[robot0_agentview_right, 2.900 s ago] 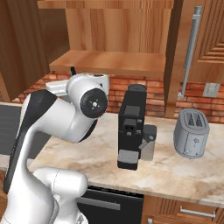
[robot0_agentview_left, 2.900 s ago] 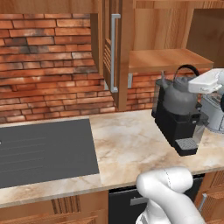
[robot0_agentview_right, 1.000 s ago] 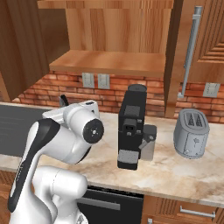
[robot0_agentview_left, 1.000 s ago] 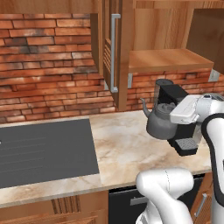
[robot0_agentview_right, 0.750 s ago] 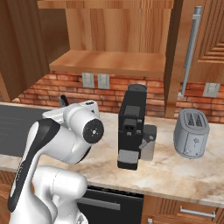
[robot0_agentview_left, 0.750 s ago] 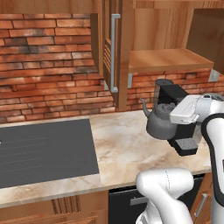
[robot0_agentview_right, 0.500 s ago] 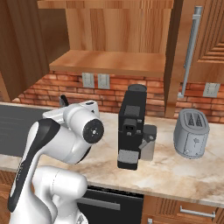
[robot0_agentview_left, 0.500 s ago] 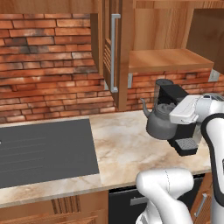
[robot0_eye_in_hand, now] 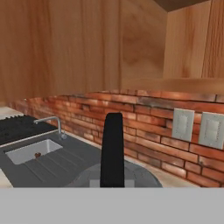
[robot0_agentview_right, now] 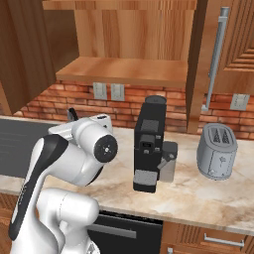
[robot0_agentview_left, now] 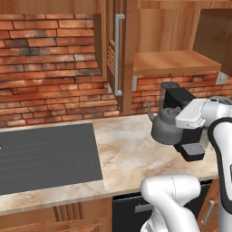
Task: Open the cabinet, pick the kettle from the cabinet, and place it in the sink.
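The grey kettle (robot0_agentview_left: 164,130) hangs just above the marble counter, in front of the coffee machine, spout pointing left. My gripper (robot0_agentview_left: 178,118) is shut on its black arched handle (robot0_eye_in_hand: 112,148), which rises in the middle of the hand view over the grey lid (robot0_eye_in_hand: 131,175). The cabinet (robot0_agentview_left: 172,61) stands open above and behind, its shelf bare and its left door (robot0_agentview_left: 102,45) swung out. The sink (robot0_eye_in_hand: 33,151), a light basin with a chrome faucet (robot0_eye_in_hand: 50,122), lies to the left in the hand view. Its dark ridged surround (robot0_agentview_left: 45,154) covers the counter's left half.
A black coffee machine (robot0_agentview_right: 151,144) stands right behind the kettle, and a grey toaster (robot0_agentview_right: 217,151) is further right. The cabinet's right door (robot0_agentview_right: 233,44) with its bar handle hangs open. A black stovetop (robot0_eye_in_hand: 17,127) lies beyond the sink. Brick wall with outlets (robot0_eye_in_hand: 182,124) backs the counter.
Since the oldest frames the kettle has come down and left from shelf height to just above the counter. Over the last second nothing has visibly moved.
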Controlling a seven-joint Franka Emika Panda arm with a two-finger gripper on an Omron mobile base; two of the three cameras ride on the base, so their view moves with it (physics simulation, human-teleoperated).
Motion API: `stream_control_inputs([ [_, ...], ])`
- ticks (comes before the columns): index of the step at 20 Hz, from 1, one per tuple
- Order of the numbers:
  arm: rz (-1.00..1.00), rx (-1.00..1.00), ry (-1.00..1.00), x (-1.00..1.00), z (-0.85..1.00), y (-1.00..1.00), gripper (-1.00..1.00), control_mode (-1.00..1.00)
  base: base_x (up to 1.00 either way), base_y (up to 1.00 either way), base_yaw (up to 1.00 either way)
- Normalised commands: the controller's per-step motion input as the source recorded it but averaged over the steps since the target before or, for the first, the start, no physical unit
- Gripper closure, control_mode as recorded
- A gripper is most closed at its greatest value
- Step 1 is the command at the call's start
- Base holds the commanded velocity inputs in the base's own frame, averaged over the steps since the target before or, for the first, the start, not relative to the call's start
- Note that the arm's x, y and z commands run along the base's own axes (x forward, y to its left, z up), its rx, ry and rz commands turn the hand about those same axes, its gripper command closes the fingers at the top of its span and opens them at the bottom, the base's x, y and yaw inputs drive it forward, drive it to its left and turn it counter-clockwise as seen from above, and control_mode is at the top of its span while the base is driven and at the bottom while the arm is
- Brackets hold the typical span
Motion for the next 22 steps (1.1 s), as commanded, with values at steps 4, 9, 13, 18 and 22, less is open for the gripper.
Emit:
stream_control_inputs([
  [4, 0.0, 0.0, 0.0, 0.0, 0.0, 0.0, 1.0, -1.0, 0.0, 0.0, 0.0],
  [9, 0.0, 0.0, 0.0, 0.0, 0.0, 0.0, 1.0, -1.0, 0.0, 0.0, 0.0],
  [13, 0.0, 0.0, 0.0, 0.0, 0.0, 0.0, 1.0, -1.0, 0.0, 0.0, 0.0],
  [18, 0.0, 0.0, 0.0, 0.0, 0.0, 0.0, 1.0, -1.0, 0.0, 0.0, 0.0],
  [22, 0.0, 0.0, 0.0, 0.0, 0.0, 0.0, 1.0, -1.0, 0.0, 0.0, 0.0],
])
